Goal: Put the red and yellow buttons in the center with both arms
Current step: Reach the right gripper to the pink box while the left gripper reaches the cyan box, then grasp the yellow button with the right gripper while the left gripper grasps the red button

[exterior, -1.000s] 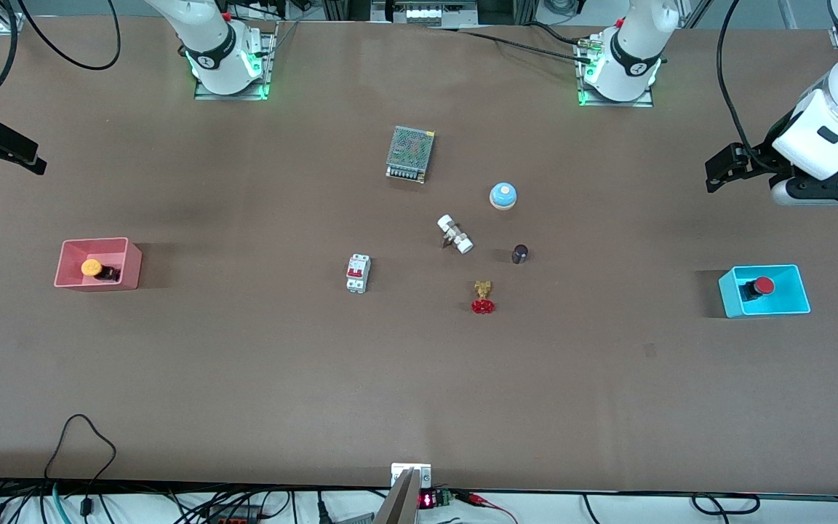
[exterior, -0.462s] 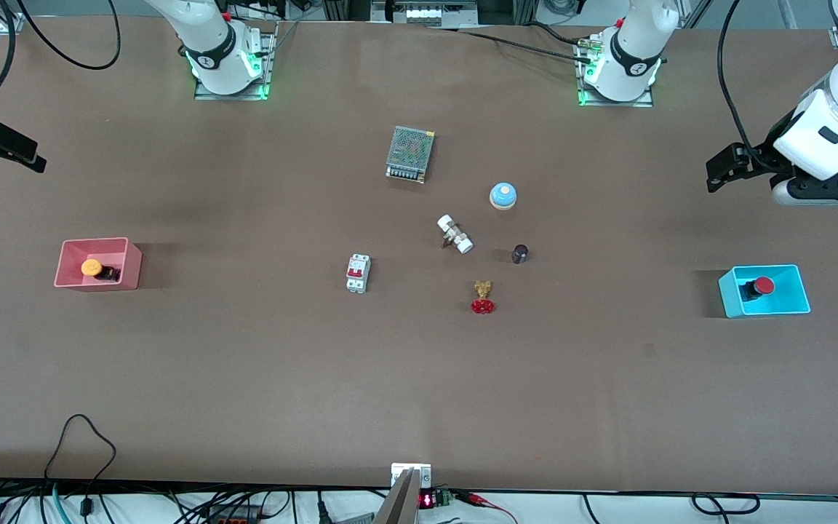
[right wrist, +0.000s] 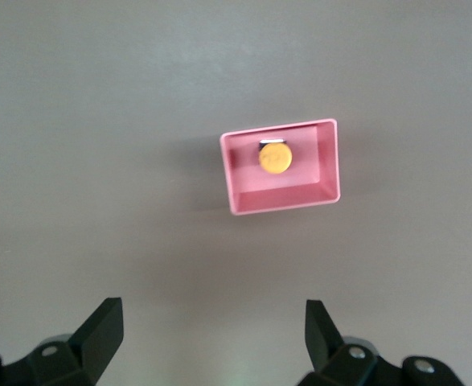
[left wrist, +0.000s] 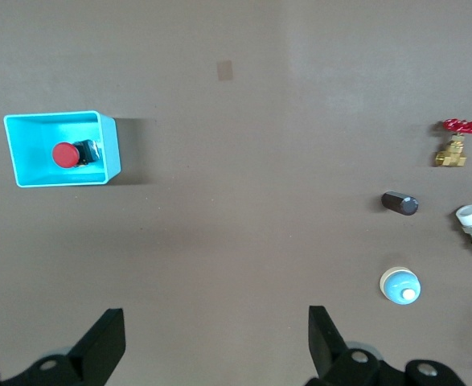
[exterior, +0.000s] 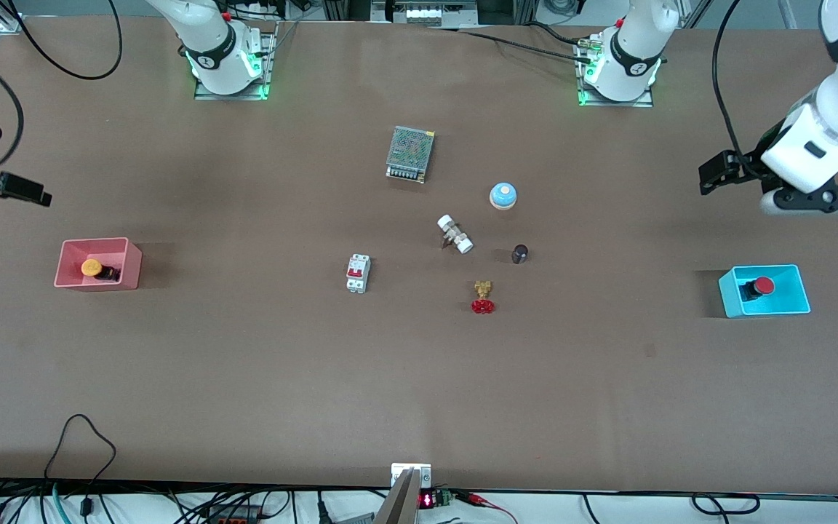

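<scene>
Both grippers hang wide open, left gripper (left wrist: 211,342) up-table from the glossy red button (exterior: 759,287) in its blue bin (exterior: 796,302), right gripper (right wrist: 211,338) likewise near the yellow button (exterior: 92,268) in its pink bin (exterior: 128,273), at the table's ends.

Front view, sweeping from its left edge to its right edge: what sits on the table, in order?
pink bin holding the yellow button → circuit breaker → power supply → white fitting → red-wheel valve → blue bell → dark knob → blue bin holding the red button.
</scene>
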Available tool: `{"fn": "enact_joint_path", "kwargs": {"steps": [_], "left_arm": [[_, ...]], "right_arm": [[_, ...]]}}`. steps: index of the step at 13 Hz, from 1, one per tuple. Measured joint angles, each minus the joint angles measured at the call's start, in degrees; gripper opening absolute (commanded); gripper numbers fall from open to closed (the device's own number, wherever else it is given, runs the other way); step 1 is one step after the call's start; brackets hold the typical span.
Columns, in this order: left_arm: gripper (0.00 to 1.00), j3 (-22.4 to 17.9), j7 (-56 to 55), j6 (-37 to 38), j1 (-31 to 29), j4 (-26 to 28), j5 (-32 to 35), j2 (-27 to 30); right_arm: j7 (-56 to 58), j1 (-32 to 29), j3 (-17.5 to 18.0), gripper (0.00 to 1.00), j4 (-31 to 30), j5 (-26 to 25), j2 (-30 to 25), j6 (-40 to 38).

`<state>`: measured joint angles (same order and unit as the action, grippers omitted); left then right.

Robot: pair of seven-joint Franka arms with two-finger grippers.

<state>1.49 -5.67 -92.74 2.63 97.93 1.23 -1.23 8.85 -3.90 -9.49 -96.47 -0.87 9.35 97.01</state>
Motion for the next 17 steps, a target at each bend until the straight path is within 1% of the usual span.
{"fn": "enact_joint_path", "kwargs": {"steps": [2, 3, 5, 9, 13, 17], "left_arm": [[1.00, -0.13, 1.04, 0.83, -2.14, -0.89, 0.99, -2.81], [1.00, -0.21, 3.35, 0.15, -3.99, -1.09, 2.79, -4.35], [1.00, -0.42, 7.11, -4.36, -7.29, -1.13, 6.28, -7.50], [1.00, -0.52, 13.00, -12.22, -12.92, -1.10, 7.03, -14.14], [0.99, -0.59, 19.75, -24.88, -18.22, -0.34, 7.05, -21.70], [0.98, -0.48, 21.59, -37.73, -21.19, 4.59, 7.05, -25.62]], "right_arm": [[2.77, -1.79, -0.07, 1.00, -0.18, -0.23, 4.92, 3.79], [3.61, -2.22, -0.07, 1.00, -0.21, -1.15, 7.39, 5.68], [4.06, -2.30, -0.04, 1.00, -0.24, -2.86, 11.78, 9.20], [6.01, -2.30, -0.03, 1.00, -0.22, -3.24, 17.96, 14.09], [8.06, -2.72, -0.05, 1.00, -0.19, -3.29, 22.55, 18.53], [9.21, -3.32, -0.06, 1.00, -0.18, -3.36, 24.31, 19.05]]}}
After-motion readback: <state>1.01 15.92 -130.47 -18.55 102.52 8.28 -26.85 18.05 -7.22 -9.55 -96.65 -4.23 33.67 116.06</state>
